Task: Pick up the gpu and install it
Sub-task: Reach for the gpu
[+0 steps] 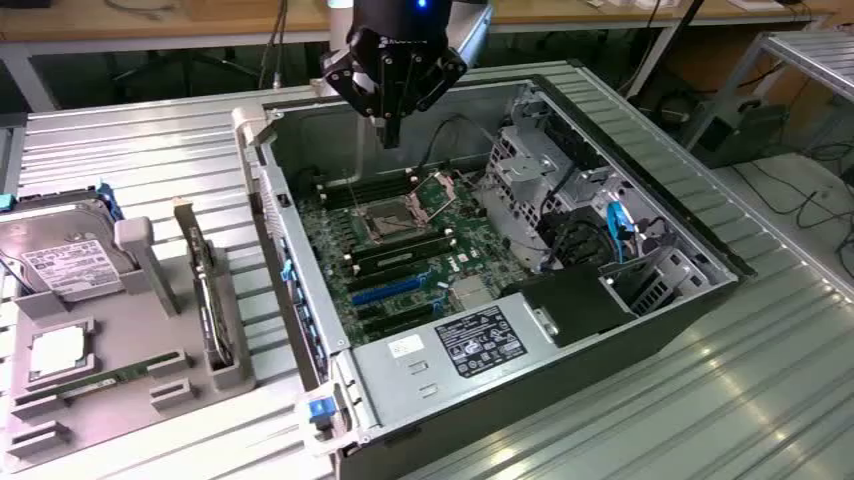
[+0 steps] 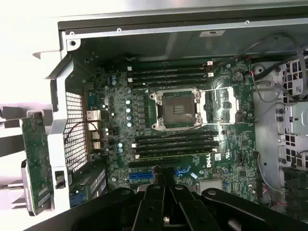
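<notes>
Above the motherboard (image 1: pixel 400 250) my gripper (image 1: pixel 388 135) hangs closed on nothing; the gpu (image 1: pixel 203 290) stands in the tray (image 1: pixel 134 335) beside the case (image 1: pixel 441 392). Reaching it unopened, I'd likely knock it over or clip the case wall.

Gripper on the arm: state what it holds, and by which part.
Nothing. The black gripper hangs empty above the open computer case's green motherboard; the dark, thin gpu card stands untouched in the grey holder.

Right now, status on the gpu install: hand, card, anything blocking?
Copy: hand shut, empty, above the open case. gpu upright in the rack, exterior view's left, untouched. Case wall stands between hand and gpu.
</notes>
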Robot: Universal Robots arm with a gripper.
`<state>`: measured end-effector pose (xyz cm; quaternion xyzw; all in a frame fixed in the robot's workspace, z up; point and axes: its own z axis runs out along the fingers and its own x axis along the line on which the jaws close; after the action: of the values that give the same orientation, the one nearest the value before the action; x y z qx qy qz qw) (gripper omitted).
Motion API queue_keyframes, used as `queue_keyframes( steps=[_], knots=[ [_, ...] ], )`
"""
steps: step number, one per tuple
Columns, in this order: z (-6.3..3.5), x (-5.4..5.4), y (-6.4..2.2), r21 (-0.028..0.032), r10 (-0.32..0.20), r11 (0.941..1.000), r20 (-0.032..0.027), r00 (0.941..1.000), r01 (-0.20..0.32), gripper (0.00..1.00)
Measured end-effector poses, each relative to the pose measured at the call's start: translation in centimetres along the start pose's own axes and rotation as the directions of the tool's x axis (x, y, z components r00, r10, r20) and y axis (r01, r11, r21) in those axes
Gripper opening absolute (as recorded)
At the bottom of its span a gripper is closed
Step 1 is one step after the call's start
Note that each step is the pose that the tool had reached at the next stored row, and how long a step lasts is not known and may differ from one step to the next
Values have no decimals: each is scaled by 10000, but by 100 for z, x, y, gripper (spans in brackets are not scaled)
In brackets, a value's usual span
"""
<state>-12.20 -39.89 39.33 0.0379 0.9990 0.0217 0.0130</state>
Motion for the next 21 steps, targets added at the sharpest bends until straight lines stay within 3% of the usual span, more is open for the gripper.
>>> queue_keyframes(
  steps=[5,9,15,17,21],
  knots=[
    [-1,1,-7,1,1,10000,-1,10000,-1,11],
    [-11,295,-86,0,-1,10000,1,10000,1,11],
    [-22,611,-163,0,1,10000,0,10000,-1,11],
    [-28,775,-212,-1,2,10000,1,10000,-2,11],
    [-32,942,-317,1,1,10000,0,10000,-1,11]
  ],
)
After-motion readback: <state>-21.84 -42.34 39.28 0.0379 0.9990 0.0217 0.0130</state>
